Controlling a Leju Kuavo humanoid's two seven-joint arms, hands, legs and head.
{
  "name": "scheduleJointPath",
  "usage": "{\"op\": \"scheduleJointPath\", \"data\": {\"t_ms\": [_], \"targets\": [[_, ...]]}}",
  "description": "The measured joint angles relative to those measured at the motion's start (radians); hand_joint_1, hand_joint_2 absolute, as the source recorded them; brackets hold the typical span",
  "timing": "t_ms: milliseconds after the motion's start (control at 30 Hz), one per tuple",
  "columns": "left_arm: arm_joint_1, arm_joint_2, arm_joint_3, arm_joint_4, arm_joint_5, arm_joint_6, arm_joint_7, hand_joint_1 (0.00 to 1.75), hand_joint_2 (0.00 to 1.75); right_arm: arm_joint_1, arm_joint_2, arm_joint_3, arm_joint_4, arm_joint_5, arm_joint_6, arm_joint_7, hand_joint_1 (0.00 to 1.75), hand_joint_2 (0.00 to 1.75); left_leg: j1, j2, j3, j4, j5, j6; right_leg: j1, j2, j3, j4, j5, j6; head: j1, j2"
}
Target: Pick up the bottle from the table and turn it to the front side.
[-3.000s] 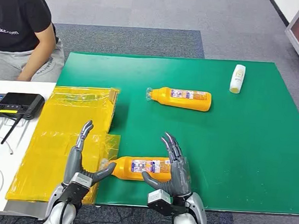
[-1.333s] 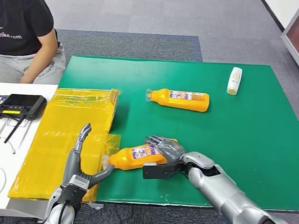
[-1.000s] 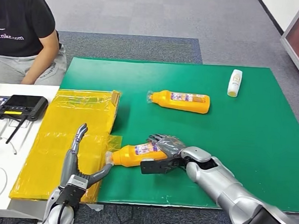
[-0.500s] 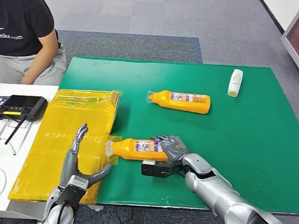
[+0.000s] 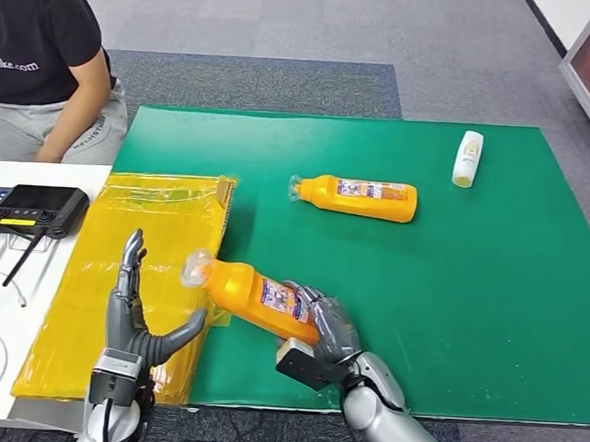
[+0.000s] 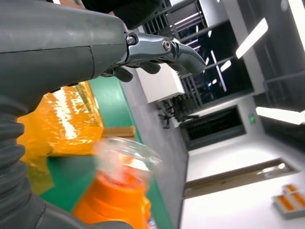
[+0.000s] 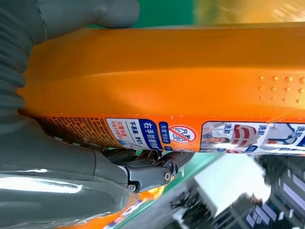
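Observation:
My right hand [image 5: 324,333] grips the base end of an orange bottle [image 5: 255,295] with a clear cap and a label strip, lifted off the green mat [image 5: 439,290] and tilted, cap end up and to the left. In the right wrist view the orange bottle [image 7: 162,81] lies across my right hand [image 7: 54,152], label facing the fingers. My left hand [image 5: 131,321] is raised, fingers spread, just left of the cap and not touching it. The left wrist view shows the blurred bottle cap [image 6: 126,157] close to my left hand [image 6: 65,52].
A second orange bottle [image 5: 358,197] lies on its side mid-mat. A small white bottle [image 5: 467,157] lies at the far right. Cardboard wrapped in yellow tape covers the mat's left edge. A black controller [image 5: 31,208] sits on the white table; a person [image 5: 38,55] sits behind.
My right hand has lifted the bottle off the mat and tilted it, cap rising toward the left. My left hand has risen and moved a little to the left. The camera shifted slightly.

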Motion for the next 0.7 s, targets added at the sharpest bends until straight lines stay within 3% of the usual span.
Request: {"op": "scheduleJointPath", "data": {"t_ms": [100,233,300,700], "targets": [[0.014,-0.016,0.005,-0.037,0.073,0.027,-0.014,0.00,1.75,0.049,0.015,-0.054,-0.069,-0.041,-0.008,-0.013,1.75,1.75,0.000,0.000,-0.002,0.000,0.000,0.000,0.000,0.000,-0.002,0.000,0.000,0.000,0.000,0.000],[0.039,-0.052,0.009,-0.118,0.196,0.156,-0.015,0.00,1.75,0.110,0.024,-0.105,-0.146,-0.068,-0.007,-0.017,1.75,1.75,0.000,0.000,-0.004,0.000,-0.001,0.001,0.000,-0.001,-0.003,0.000,-0.001,0.000,0.000,0.000],[0.048,-0.063,0.012,-0.143,0.236,0.176,-0.015,0.00,1.75,0.137,0.026,-0.120,-0.180,-0.071,-0.008,-0.017,1.75,1.75,-0.001,0.000,-0.005,0.000,-0.002,0.001,-0.001,-0.002,-0.004,0.000,-0.001,0.000,0.000,0.000],[0.040,-0.077,-0.015,-0.115,0.303,0.004,-0.013,0.00,1.75,0.179,0.040,-0.133,-0.263,-0.044,-0.046,-0.029,1.74,1.75,0.000,0.000,-0.005,0.000,-0.001,0.001,-0.001,-0.002,-0.005,0.000,-0.001,0.000,0.000,0.000]]}}
